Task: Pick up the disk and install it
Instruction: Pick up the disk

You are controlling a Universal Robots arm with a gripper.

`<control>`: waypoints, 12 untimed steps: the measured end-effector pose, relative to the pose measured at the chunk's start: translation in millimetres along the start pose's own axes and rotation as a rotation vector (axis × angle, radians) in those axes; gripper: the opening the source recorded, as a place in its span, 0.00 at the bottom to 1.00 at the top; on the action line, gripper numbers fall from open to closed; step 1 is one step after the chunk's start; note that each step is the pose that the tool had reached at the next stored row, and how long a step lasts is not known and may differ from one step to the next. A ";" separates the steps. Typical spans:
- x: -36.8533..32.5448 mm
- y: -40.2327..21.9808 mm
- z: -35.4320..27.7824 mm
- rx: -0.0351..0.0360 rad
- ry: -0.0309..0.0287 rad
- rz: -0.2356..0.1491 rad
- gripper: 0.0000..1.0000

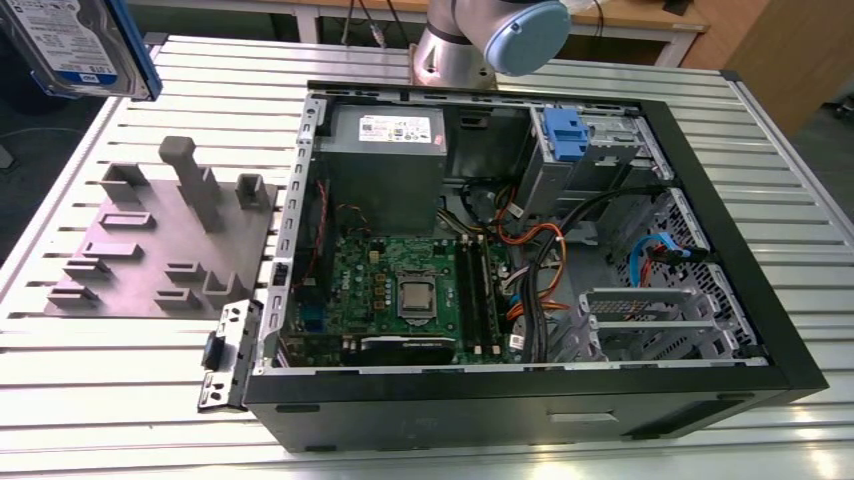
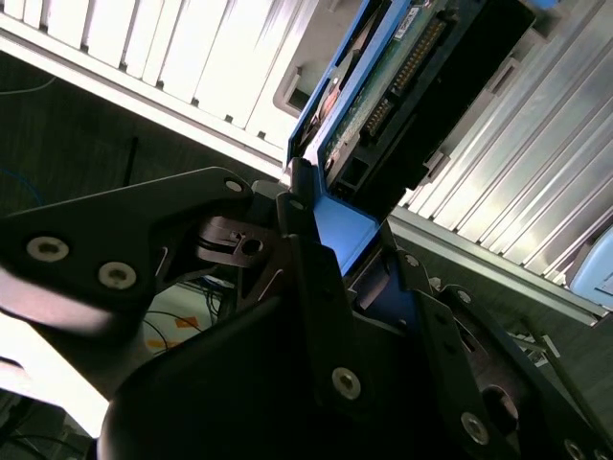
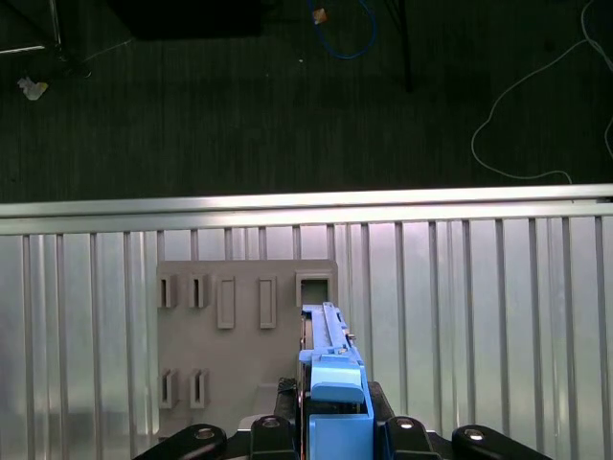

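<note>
Up in the far corner on the exterior view's left, the disk [image 1: 74, 45] hangs in the air, clear of the tabletop [image 1: 107, 400] and well apart from the open computer case [image 1: 534, 410]. The hand [image 3: 335, 426] is clenched on the disk, its black fingers [image 3: 278, 433] pressing either side of the blue bracket [image 3: 335, 398]. In the second wrist view the disk's underside, with its green circuit board [image 2: 383, 77], juts out past the fingers [image 2: 311, 278].

The tabletop is made of ribbed aluminium slats running side by side. A grey plate [image 1: 160, 240] with raised holders and slots lies flat on it, just beside the case on the exterior view's left. In the first wrist view the disk appears edge-on over this plate [image 3: 239, 335], probably above its empty slots, though the angle makes that hard to judge.

The case lies on its side with the cover off, showing a green board [image 1: 400, 290], a grey power box [image 1: 387, 150], orange cables [image 1: 534, 250] and a blue latch [image 1: 567, 135]. The arm [image 1: 494, 40] rises behind the case.

Beyond the tabletop edge the floor [image 3: 192, 115] is dark carpet, with a blue cable [image 3: 345, 34] and a white cable [image 3: 536, 125] lying loose on it. A wooden desk [image 1: 627, 15] stands behind the tabletop.
</note>
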State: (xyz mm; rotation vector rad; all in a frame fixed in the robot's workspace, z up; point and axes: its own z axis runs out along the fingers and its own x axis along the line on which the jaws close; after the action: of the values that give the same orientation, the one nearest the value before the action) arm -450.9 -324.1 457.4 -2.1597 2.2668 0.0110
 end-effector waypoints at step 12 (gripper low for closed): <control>0.0 0.0 -1.4 -0.0001 0.0001 0.000 0.36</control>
State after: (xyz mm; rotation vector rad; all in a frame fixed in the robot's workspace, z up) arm -450.9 -324.1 458.8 -2.1598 2.2669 0.0110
